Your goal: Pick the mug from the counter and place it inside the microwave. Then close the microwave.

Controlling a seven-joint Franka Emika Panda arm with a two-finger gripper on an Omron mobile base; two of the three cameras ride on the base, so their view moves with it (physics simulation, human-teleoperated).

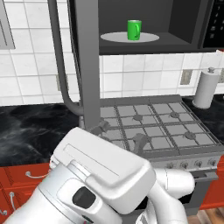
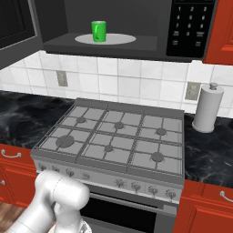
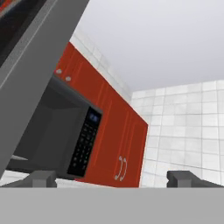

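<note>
The green mug (image 1: 134, 29) (image 2: 98, 31) stands upright on the pale turntable (image 1: 151, 37) (image 2: 123, 39) inside the open microwave (image 1: 183, 26) (image 2: 189, 27). Its grey door (image 1: 87, 65) (image 3: 35, 65) is swung out toward me, with the curved handle (image 1: 61, 65) on its left side. My gripper (image 1: 121, 134) (image 3: 113, 179) hangs open and empty over the stove, just below and right of the door's lower edge, well under the mug. In the hand view the fingertips (image 3: 41, 178) stand wide apart and point up past the door at the keypad (image 3: 85, 140).
A grey gas stovetop (image 1: 157, 127) (image 2: 118, 136) lies below the microwave, with the black counter (image 1: 26, 127) (image 2: 205, 154) on both sides. A paper towel roll (image 1: 205, 89) (image 2: 208, 108) stands at the right. Red cabinets (image 3: 113, 131) (image 2: 220, 27) flank the microwave.
</note>
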